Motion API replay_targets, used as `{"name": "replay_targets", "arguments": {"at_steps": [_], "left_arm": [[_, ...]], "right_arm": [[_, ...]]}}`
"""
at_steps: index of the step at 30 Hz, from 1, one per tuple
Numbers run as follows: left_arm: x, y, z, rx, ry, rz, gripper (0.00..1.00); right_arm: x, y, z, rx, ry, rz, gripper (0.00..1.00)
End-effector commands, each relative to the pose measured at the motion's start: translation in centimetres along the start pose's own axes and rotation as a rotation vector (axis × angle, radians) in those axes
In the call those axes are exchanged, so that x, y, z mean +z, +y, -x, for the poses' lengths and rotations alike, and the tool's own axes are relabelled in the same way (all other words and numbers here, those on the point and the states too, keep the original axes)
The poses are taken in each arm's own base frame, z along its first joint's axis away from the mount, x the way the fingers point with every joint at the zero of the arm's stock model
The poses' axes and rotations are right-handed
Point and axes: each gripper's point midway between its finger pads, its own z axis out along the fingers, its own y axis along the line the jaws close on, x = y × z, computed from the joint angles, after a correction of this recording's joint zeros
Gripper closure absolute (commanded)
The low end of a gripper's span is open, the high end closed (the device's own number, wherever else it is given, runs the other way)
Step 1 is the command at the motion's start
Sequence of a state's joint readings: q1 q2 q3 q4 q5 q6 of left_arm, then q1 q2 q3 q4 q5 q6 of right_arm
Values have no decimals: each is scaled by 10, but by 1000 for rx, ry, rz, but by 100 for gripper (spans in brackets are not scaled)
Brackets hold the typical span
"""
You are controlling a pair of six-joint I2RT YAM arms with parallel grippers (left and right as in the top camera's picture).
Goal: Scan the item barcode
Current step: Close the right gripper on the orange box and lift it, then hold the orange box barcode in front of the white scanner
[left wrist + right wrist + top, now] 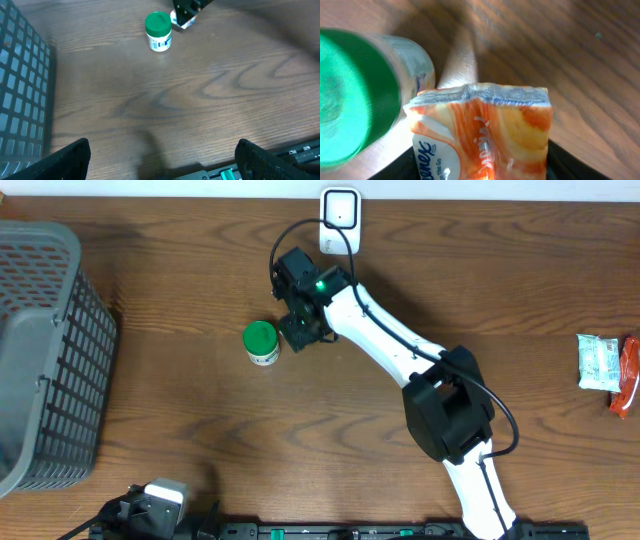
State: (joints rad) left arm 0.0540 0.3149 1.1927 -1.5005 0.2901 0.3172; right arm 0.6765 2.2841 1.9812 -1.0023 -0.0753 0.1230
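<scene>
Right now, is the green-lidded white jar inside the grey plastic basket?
No: the green-lidded white jar stands on the brown wooden table, apart from the grey plastic basket at the left edge.

An orange-and-white tissue pack (485, 135) fills the lower middle, its crimped end uppermost. It sits between the dark fingers (565, 171) of the right gripper (480, 172); whether they press it is unclear. Just left of the pack stands a blurred green-lidded jar (365, 95). Wooden table (560, 45) lies beyond the pack.
</scene>
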Motion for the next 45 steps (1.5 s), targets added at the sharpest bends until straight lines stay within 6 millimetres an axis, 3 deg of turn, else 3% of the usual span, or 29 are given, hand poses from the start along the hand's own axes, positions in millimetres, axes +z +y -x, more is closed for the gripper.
{"name": "replay_targets", "arguments": {"at_steps": [1, 11, 19, 25, 35, 41, 45], "left_arm": [[-2, -3, 1, 1, -12, -14, 7], [-2, -3, 1, 1, -12, -14, 7], [-2, -3, 1, 1, -12, -14, 7], [-2, -3, 1, 1, -12, -14, 7], [-2, -3, 1, 1, -12, -14, 7], [-2, -3, 1, 1, -13, -14, 7], [-2, -3, 1, 1, -13, -14, 7]], "right_arm": [[-23, 1, 3, 90, 13, 5, 40], [-73, 30, -49, 256, 310, 392, 41], [-88, -6, -71, 370, 410, 443, 36], [-93, -22, -87, 417, 473, 444, 36], [-84, -23, -110, 453, 567, 448, 37], [-81, -21, -115, 462, 591, 462, 38], [-75, -28, -108, 454, 546, 454, 41]]}}
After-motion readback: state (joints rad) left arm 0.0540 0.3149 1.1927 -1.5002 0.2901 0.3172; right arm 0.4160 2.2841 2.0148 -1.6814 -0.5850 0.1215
